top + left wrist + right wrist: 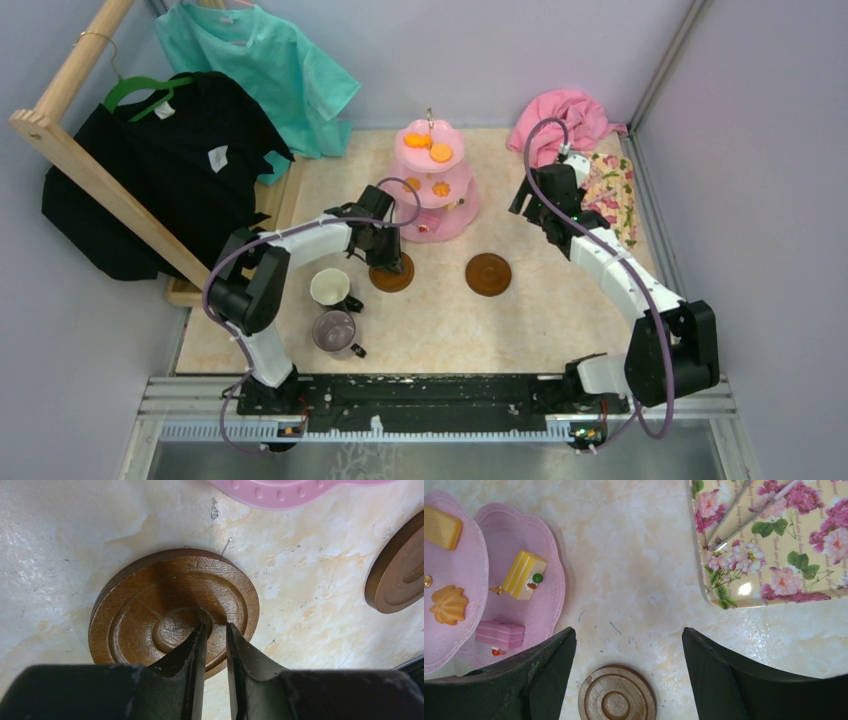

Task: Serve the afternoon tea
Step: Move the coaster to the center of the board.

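I am hovering my left tool [215, 627] low over the left saucer [170, 615], its tips sitting above the groove between the centre boss and the near rim. The jaws are standing only a sliver apart and gripping nothing; wood is showing through the gap. Whether the tips are touching the wood I cannot tell. The stand [280, 490] is lying just beyond this tool, and the right saucer [400, 565] is well off to its right. Both mugs, white [331, 287] and grey-purple [335, 330], are standing on the bench [560, 320] behind the tool, on no saucer yet.

My right tool [629, 632] is hanging wide open and empty. The right saucer is lying just behind its tips, centred between the jaws, with the stand's snacks to its left and the mat [774, 540] ahead to its right.

I am judging the saucers to be turned wood: stiff, light and hard to break, but lying flat with a thin edge, so I would pinch the rim with one finger in the groove and one outside, or simply slide them. The mugs are looking glazed, heavier, slippery and breakable; I would take each by its wall, one finger inside the rim.
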Robot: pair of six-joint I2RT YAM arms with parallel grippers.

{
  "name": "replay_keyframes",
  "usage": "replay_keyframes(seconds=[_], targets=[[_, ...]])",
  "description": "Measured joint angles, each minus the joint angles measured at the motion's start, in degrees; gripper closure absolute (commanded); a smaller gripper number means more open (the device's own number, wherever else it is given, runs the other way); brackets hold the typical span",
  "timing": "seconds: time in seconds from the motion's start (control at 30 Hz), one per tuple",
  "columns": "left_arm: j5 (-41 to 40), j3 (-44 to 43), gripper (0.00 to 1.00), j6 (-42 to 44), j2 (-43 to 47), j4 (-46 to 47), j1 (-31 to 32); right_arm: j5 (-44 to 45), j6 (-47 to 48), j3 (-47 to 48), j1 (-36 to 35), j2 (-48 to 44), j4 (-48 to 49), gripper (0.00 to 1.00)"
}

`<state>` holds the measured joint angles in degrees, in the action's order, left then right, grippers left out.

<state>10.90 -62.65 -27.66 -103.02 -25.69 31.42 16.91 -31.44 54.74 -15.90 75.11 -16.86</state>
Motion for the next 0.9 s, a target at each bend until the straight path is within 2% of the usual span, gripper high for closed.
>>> replay_keyframes(seconds=[0.73,0.9], targets=[[-3.7,2.0,0.72,-4.6,1.9,-0.2,0.5,-0.5,1.0,0.0,0.1,-0.1,-0.5,0.22],[-4.7,2.3,0.64,-5.5,2.4,-0.5,0.7,-0.5,1.1,0.0,0.1,-0.8,-0.7,0.22]])
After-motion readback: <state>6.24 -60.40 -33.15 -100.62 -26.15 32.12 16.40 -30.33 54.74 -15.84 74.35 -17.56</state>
